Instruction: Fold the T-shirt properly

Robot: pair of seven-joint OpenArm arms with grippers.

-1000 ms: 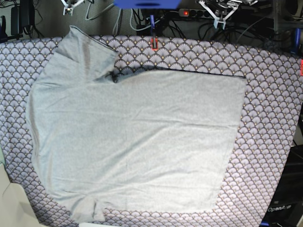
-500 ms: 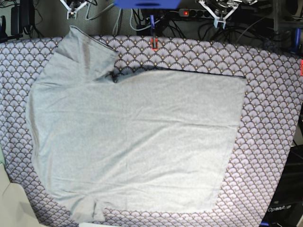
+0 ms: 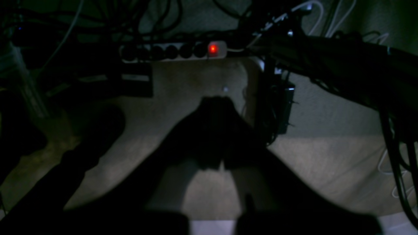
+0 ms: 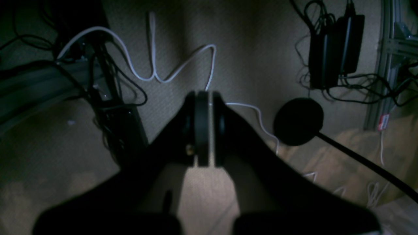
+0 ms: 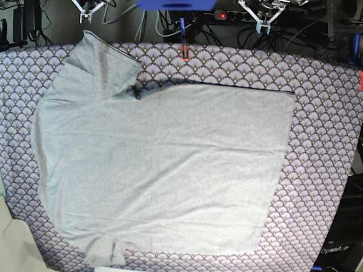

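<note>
The light grey T-shirt [image 5: 164,164] lies spread flat on the patterned cloth, with one sleeve [image 5: 102,62] at the back left and the other [image 5: 105,249] at the front left. Its hem runs down the right side. Both grippers hang past the table's back edge, away from the shirt. My right gripper [image 4: 204,98] is shut and empty over the floor; it shows at the top left of the base view [image 5: 86,8]. My left gripper [image 3: 215,102] is a light frame with its fingers together, at the top right of the base view [image 5: 260,16].
The purple-and-white scallop cloth [image 5: 323,113] covers the table. An orange clamp [image 5: 185,52] sits at the back edge. Behind the table are a power strip with a red light [image 3: 173,51], many cables and a black round object [image 4: 298,120] on the floor.
The T-shirt has not moved. The right gripper at the top left of the base view has shifted very slightly.
</note>
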